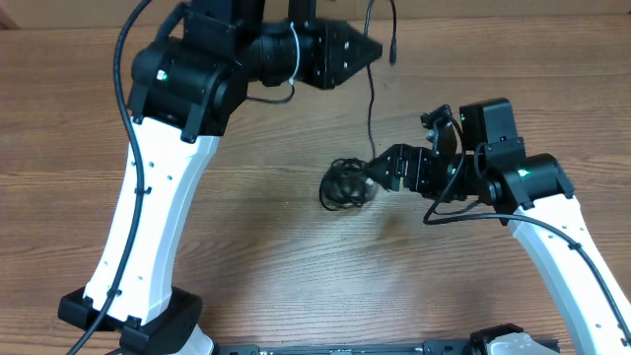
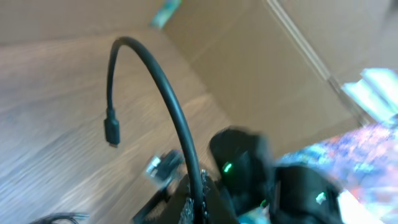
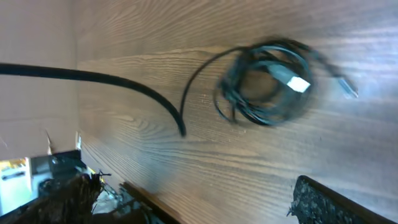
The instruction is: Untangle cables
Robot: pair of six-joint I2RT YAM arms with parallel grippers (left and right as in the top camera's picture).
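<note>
Left gripper (image 1: 367, 51): we find it clamped on one strand (image 1: 372, 108), held above the table (image 1: 246, 256); its plug end (image 1: 392, 56) hangs free.
Right gripper (image 1: 379, 176): jaws wide apart, empty, just beside the coil (image 1: 345, 185).
Coil: hangs bunched above the table centre.
Progress: we judge it early. One strand is partly drawn out, and the bundle is not yet separated.

brown wood-grain table (image 1: 286, 266), hanging above it is a small bunched coil of black cables (image 1: 345, 184) about mid-frame overhead, silver plug end (image 3: 299, 84) poking out of the bundle
</note>
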